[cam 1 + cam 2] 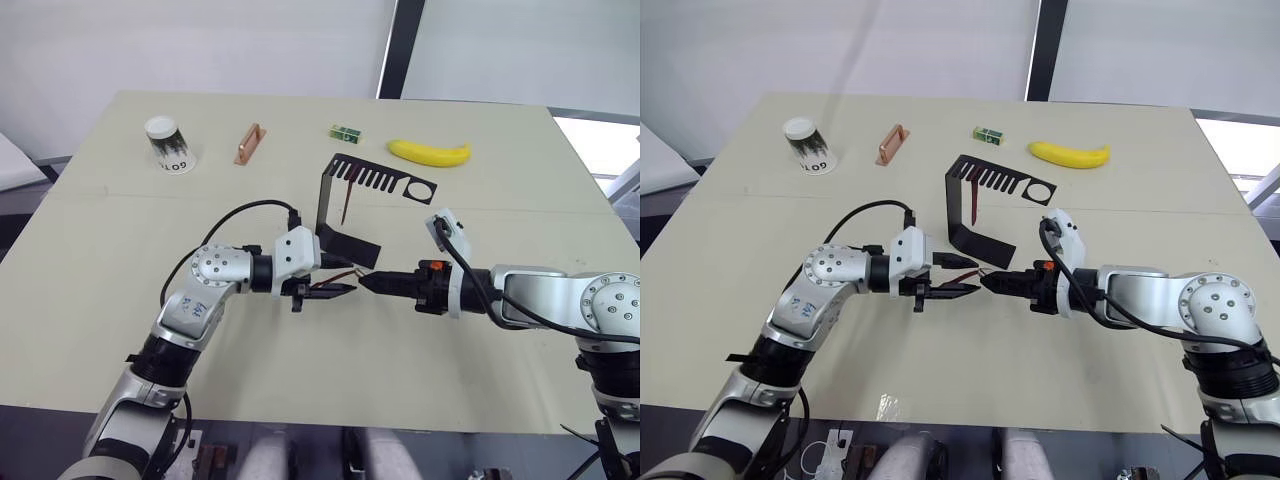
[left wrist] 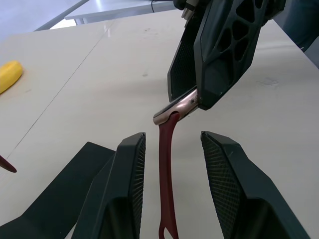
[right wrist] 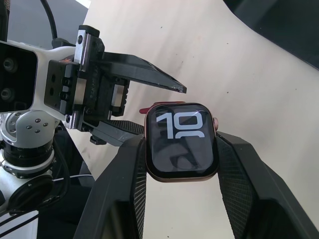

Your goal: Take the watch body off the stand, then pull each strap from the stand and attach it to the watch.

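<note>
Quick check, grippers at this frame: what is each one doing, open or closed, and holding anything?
Left gripper: open, fingers either side of a red strap joined to the watch body, not gripping it.
Right gripper: closed on the watch body.

You see the left gripper (image 1: 340, 288) and right gripper (image 1: 367, 281) meeting tip to tip before the black stand (image 1: 350, 205). One dark-red strap (image 1: 345, 204) hangs from its comb.
</note>
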You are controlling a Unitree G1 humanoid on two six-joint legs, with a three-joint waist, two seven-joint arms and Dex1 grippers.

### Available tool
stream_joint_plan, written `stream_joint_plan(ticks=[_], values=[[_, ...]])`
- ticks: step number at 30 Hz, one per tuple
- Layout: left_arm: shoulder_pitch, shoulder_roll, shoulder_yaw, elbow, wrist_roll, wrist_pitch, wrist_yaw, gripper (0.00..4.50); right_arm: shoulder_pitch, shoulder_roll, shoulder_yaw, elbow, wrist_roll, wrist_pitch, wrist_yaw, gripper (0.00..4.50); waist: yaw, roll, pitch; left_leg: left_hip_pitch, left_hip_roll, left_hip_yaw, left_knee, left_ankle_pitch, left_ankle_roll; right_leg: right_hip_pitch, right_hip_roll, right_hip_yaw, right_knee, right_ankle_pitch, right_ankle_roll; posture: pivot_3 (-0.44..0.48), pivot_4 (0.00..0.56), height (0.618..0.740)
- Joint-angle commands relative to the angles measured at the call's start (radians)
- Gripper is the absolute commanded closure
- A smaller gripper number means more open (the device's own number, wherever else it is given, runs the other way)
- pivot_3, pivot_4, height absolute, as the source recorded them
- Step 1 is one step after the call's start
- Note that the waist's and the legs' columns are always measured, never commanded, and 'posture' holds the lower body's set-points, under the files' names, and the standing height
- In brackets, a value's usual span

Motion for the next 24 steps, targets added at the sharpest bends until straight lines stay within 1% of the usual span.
stream_joint_plan(ticks=[1, 3, 4, 5, 7, 8, 24], values=[[-0.018, -0.006, 0.014, -0.008, -0.002, -0.019, 0.004, 2.56, -0.009, -0.004, -0.013, -0.032, 0.026, -0.017, 0.029, 2.99, 0.0, 0.0, 0.0, 0.0, 0.0, 0.0, 0.0, 0.0, 0.0, 0.0, 0.0, 0.0, 0.0, 0.0, 0.0, 0.0, 0.15, 0.74], [-0.02, -0.009, 0.013, -0.005, -0.005, -0.021, 0.005, 2.56, -0.009, -0.005, -0.013, -0.033, 0.026, -0.018, 0.029, 2.99, 0.0, 0.0, 0.0, 0.0, 0.0, 0.0, 0.0, 0.0, 0.0, 0.0, 0.0, 0.0, 0.0, 0.0, 0.0, 0.0, 0.15, 0.74], [-0.021, -0.011, 0.012, -0.004, -0.005, -0.021, 0.006, 3.09, -0.009, -0.005, -0.014, -0.032, 0.026, -0.018, 0.029, 2.99, 0.0, 0.0, 0.0, 0.0, 0.0, 0.0, 0.0, 0.0, 0.0, 0.0, 0.0, 0.0, 0.0, 0.0, 0.0, 0.0, 0.15, 0.74], [-0.022, -0.013, 0.011, -0.002, -0.004, -0.021, 0.007, 3.26, -0.009, -0.004, -0.014, -0.032, 0.026, -0.018, 0.029, 2.99, 0.0, 0.0, 0.0, 0.0, 0.0, 0.0, 0.0, 0.0, 0.0, 0.0, 0.0, 0.0, 0.0, 0.0, 0.0, 0.0, 0.15, 0.74], [-0.025, -0.017, 0.01, 0.001, -0.002, -0.02, 0.009, 4.16, -0.01, -0.001, -0.017, -0.031, 0.026, -0.02, 0.029, 2.99, 0.0, 0.0, 0.0, 0.0, 0.0, 0.0, 0.0, 0.0, 0.0, 0.0, 0.0, 0.0, 0.0, 0.0, 0.0, 0.0, 0.15, 0.74], [-0.026, -0.019, 0.009, 0.002, -0.001, -0.02, 0.009, 4.41, -0.011, 0.001, -0.019, -0.03, 0.026, -0.021, 0.03, 2.99, 0.0, 0.0, 0.0, 0.0, 0.0, 0.0, 0.0, 0.0, 0.0, 0.0, 0.0, 0.0, 0.0, 0.0, 0.0, 0.0, 0.15, 0.74], [-0.044, -0.045, -0.004, -0.029, -0.005, 0.013, 0.021, 4.41, -0.024, -0.018, 0.007, -0.049, 0.026, -0.022, 0.017, 2.99, 0.0, 0.0, 0.0, 0.0, 0.0, 0.0, 0.0, 0.0, 0.0, 0.0, 0.0, 0.0, 0.0, 0.0, 0.0, 0.0, 0.15, 0.74]])
